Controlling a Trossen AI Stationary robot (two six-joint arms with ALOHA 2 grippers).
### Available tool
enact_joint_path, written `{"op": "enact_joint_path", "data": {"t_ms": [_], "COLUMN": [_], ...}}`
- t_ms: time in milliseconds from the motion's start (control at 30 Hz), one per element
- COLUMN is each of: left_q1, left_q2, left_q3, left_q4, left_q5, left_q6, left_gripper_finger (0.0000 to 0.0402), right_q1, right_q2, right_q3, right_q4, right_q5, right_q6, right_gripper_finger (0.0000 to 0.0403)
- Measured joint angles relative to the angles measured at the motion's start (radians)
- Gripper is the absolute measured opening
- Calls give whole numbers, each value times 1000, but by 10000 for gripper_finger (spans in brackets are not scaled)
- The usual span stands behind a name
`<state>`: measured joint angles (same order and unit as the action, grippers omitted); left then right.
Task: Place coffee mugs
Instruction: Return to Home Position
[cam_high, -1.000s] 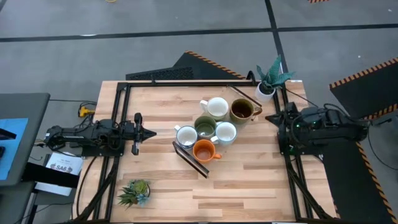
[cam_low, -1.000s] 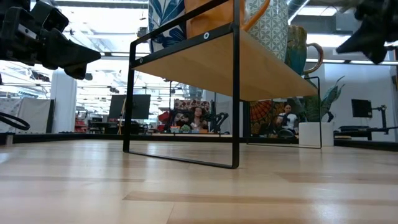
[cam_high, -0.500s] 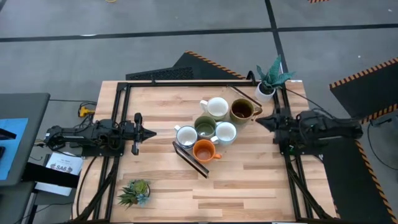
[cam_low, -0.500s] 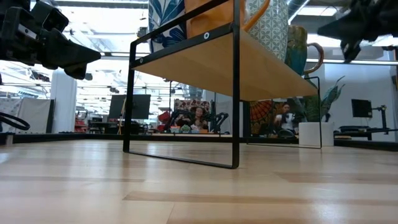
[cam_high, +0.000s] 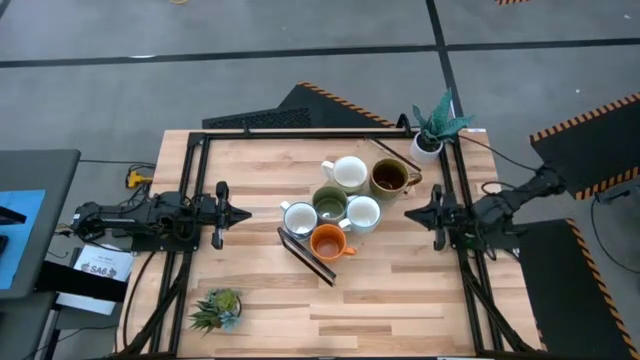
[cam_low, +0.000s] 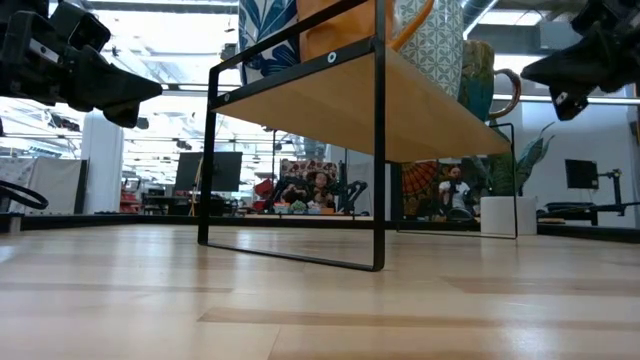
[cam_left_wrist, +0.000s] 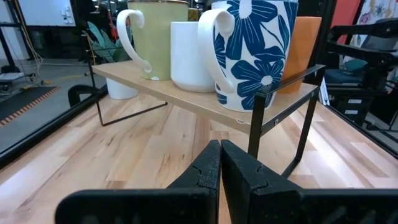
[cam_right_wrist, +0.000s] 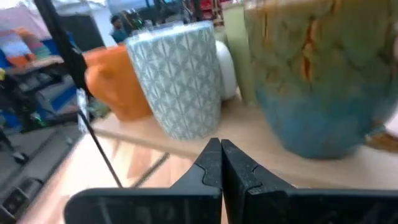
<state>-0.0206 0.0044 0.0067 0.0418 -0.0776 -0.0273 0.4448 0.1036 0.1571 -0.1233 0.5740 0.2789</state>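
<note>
Six mugs stand close together on a raised wooden shelf (cam_low: 400, 105) with a black frame at mid-table: white (cam_high: 348, 172), dark brown (cam_high: 388, 177), olive green (cam_high: 329, 204), pale (cam_high: 362, 213), white (cam_high: 298, 218) and orange (cam_high: 327, 241). My left gripper (cam_high: 246, 213) is shut and empty, left of the mugs, pointing at them; its wrist view shows the shut fingers (cam_left_wrist: 221, 158) before a blue-flowered mug (cam_left_wrist: 255, 50). My right gripper (cam_high: 408, 214) is shut and empty, just right of the pale mug; its wrist view (cam_right_wrist: 221, 155) faces a patterned mug (cam_right_wrist: 180, 81).
A white pot with teal leaves (cam_high: 430, 135) stands at the far right corner. A small spiky plant (cam_high: 217, 308) sits near the front left. Black frame rails (cam_high: 200, 200) run along the table's sides. Bare wood lies in front of the shelf (cam_high: 380, 300).
My right gripper has swung out from the table's right edge toward the mugs, then shifted toward the near edge, and now points at the pale mug. My left arm and the mugs have kept still.
</note>
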Motion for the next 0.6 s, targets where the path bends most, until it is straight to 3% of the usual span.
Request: {"op": "enact_joint_path", "data": {"t_ms": [200,600], "left_q1": [0,0], "left_q2": [0,0], "left_q3": [0,0], "left_q4": [0,0], "left_q5": [0,0], "left_q6": [0,0], "left_gripper_finger": [0,0], "right_q1": [132,123], "right_q2": [-2,-3], "right_q3": [-3,-3], "right_q4": [-30,-105], "right_q5": [184,109], "right_q6": [-58,-25], "right_gripper_finger": [17,17]}}
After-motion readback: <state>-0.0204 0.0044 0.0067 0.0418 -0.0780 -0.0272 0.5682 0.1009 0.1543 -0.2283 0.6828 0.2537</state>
